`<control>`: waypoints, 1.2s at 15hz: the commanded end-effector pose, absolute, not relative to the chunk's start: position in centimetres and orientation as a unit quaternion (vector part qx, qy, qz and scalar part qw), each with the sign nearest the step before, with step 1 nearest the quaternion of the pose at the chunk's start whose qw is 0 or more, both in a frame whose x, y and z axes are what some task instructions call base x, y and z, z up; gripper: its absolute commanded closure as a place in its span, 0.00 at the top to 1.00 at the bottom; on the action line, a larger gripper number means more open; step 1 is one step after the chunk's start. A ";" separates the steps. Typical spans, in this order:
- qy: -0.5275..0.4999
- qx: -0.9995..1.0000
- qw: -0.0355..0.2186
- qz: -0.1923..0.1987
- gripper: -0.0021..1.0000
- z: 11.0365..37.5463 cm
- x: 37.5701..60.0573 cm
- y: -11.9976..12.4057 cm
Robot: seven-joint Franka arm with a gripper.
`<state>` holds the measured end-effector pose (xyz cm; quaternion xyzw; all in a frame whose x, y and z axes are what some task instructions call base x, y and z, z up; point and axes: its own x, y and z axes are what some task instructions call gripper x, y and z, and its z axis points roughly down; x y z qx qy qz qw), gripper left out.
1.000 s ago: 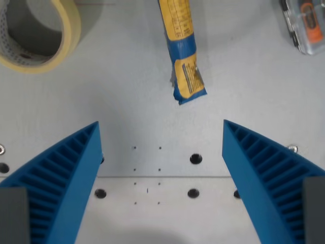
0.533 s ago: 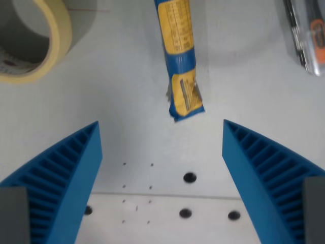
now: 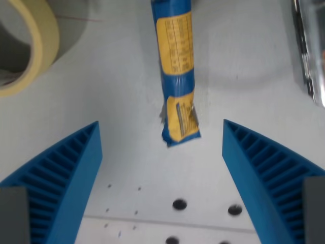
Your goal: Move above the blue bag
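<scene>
The blue bag [image 3: 175,71] lay flat on the pale grey table [image 3: 101,117], a long narrow packet, blue with large yellow label panels printed in small dark text. Its long axis ran almost straight up and down the wrist view, leaning only slightly, so that the lower end sat a touch further toward the wrist view's right than the part above it. The upper end ran out past the top edge of the picture, and I could not see where it finished. The lower end, crimped and a little crumpled, pointed down toward the gripper [image 3: 161,145] and reached just past the line between the two fingertips, roughly centred between them.

The jaws stood wide apart, holding nothing. The two ribbed blue fingers [image 3: 61,178] rose from the bottom corners, one on each side, both well clear of the packet and touching nothing.

At the wrist view's upper left sat a roll of cream masking tape [image 3: 38,46], partly cut off by the edge and well apart from the bag. Along the right edge there was a clear, shiny object [image 3: 311,61], too blurred and too cropped for me to name. Below the bag, the table showed several dark round holes [image 3: 179,204] and a faint seam running across.
</scene>
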<state>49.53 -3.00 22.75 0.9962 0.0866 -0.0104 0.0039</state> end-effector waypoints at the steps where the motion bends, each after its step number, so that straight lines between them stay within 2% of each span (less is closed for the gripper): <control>1: 0.148 0.988 0.007 0.033 1.00 21.4 49.6 -3.5; 18: 0.168 0.986 -0.001 0.024 1.00 13.1 51.2 -4.3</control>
